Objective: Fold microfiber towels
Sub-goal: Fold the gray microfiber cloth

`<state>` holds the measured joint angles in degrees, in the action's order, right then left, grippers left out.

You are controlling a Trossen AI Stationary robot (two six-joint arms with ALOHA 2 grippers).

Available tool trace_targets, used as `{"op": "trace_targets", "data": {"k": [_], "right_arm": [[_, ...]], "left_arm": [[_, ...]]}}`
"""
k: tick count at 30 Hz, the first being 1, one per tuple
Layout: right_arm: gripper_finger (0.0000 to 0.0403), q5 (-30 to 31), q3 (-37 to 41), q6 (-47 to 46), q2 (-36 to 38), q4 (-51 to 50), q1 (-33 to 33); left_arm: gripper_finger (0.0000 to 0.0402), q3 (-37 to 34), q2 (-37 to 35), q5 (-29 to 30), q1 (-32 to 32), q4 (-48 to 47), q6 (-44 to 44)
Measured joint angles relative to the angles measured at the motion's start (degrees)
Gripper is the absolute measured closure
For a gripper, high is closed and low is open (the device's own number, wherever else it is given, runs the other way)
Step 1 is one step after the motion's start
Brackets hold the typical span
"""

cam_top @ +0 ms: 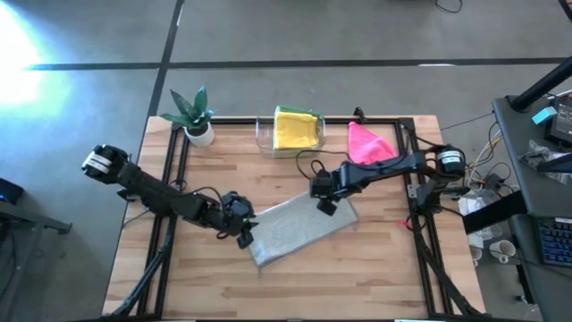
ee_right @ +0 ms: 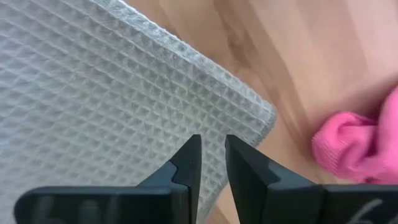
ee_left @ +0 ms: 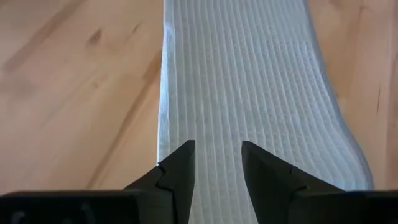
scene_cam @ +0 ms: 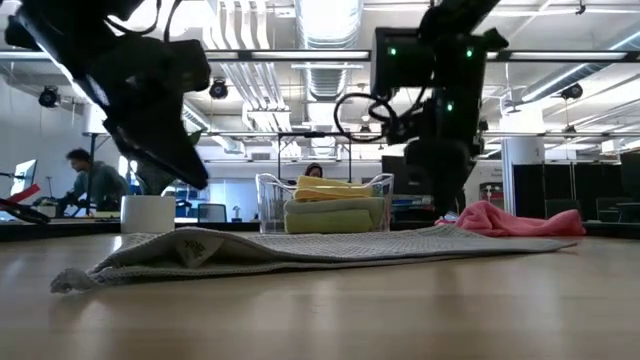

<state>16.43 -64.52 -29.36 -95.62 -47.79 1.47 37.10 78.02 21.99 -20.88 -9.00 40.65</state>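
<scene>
A: Start w/ the biggest item.

B: Light wooden plank bench (cam_top: 357, 277), black frame rails at its sides. On it, centre, the grey waffle-weave microfiber towel (cam_top: 299, 228), folded into a long strip, lying flat and diagonal. In the low view it lies low on the bench, one end slightly humped.

A: Arms?

B: Left arm comes in from the left edge; left pincer (cam_top: 241, 228) sits over the strip's nearer-left end. Wrist view: its two dark fingers (ee_left: 180, 171) stand apart w/ a clear gap, nothing between them, towel right below. Right arm reaches in from the right edge; right pincer (cam_top: 323, 201) is over the strip's far-right end. Its fingers (ee_right: 189, 158) show only a narrow gap, no cloth in it, just above the towel near its corner.

A: Other cloths?

B: Clear plastic tray (cam_top: 264, 136) at the far edge, holding a folded yellow towel (cam_top: 297, 128) on top; low view shows a pale green one (scene_cam: 335, 218) under it. Crumpled pink towel (cam_top: 366, 145) beside the tray, towards the right arm, apart from the grey strip.

A: Smallest?

B: Small potted plant in white pot (cam_top: 198, 125), far-left corner.
</scene>
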Motion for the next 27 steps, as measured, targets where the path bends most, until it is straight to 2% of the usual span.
{"op": "trace_targets", "data": {"k": [8,17,21,27], "right_arm": [[0.0339,-0.2,-3.9,-0.6,3.6,-3.0,-4.1],[0.0339,0.1,-3.8,-0.7,3.8,-2.9,-6.2],[0.0339,0.1,-2.7,-0.7,3.5,-2.9,-6.2],[0.0339,0.1,-1.5,-0.7,3.5,-3.0,-6.2]], "left_arm": [[0.0285,0.0,5.8,-0.8,5.6,8.0,-3.9],[0.0285,0.7,14.7,-7.6,8.0,14.9,-1.7],[0.0286,0.6,16.7,-8.1,8.0,15.6,6.5],[0.0286,0.4,17.6,-7.4,7.0,15.4,27.6]]}}
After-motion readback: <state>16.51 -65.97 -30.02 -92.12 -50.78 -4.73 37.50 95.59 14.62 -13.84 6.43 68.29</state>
